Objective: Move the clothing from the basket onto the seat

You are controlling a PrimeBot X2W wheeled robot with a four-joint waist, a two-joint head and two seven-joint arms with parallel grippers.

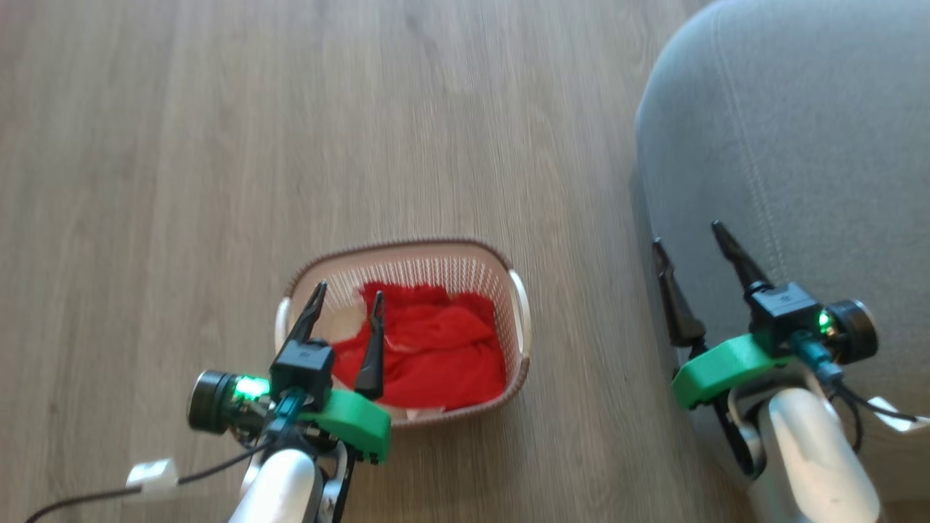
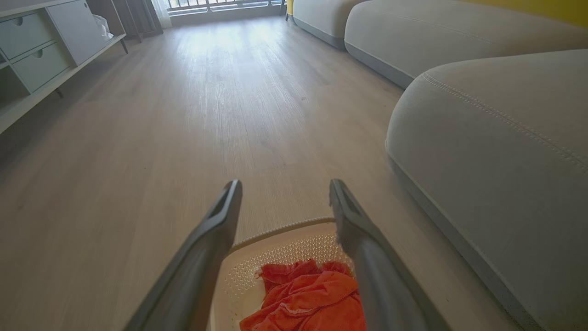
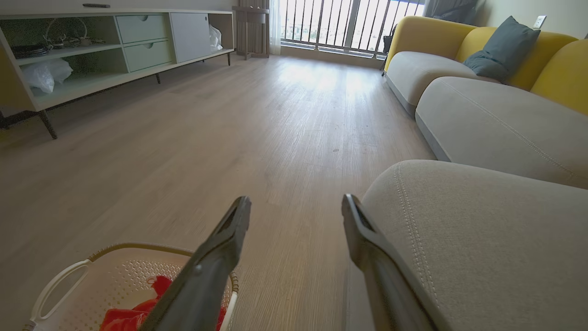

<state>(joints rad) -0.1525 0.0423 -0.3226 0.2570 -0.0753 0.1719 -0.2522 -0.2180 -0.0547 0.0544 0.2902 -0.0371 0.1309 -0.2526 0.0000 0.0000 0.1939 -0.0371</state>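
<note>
The cream basket (image 1: 436,263) with a brown rim stands on the wooden floor, and bright red clothing (image 1: 436,349) lies bunched inside it. My left gripper (image 1: 347,296) hangs open over the basket's left part, nothing between its fingers. In the left wrist view the clothing (image 2: 308,303) shows below that gripper (image 2: 285,184), inside the basket (image 2: 285,250). The grey seat (image 1: 806,145) fills the upper right. My right gripper (image 1: 690,236) stands open at the seat's left edge, empty. The right wrist view has the basket (image 3: 115,271) lower left, the clothing (image 3: 124,317), the seat (image 3: 482,239) and that gripper (image 3: 296,200).
A low cabinet (image 3: 110,50) with drawers and open shelves runs along the far left wall. More grey sofa cushions (image 3: 496,119) with yellow backs continue behind the seat. Bare wooden floor (image 1: 327,131) lies beyond the basket, toward a railed window (image 3: 349,23).
</note>
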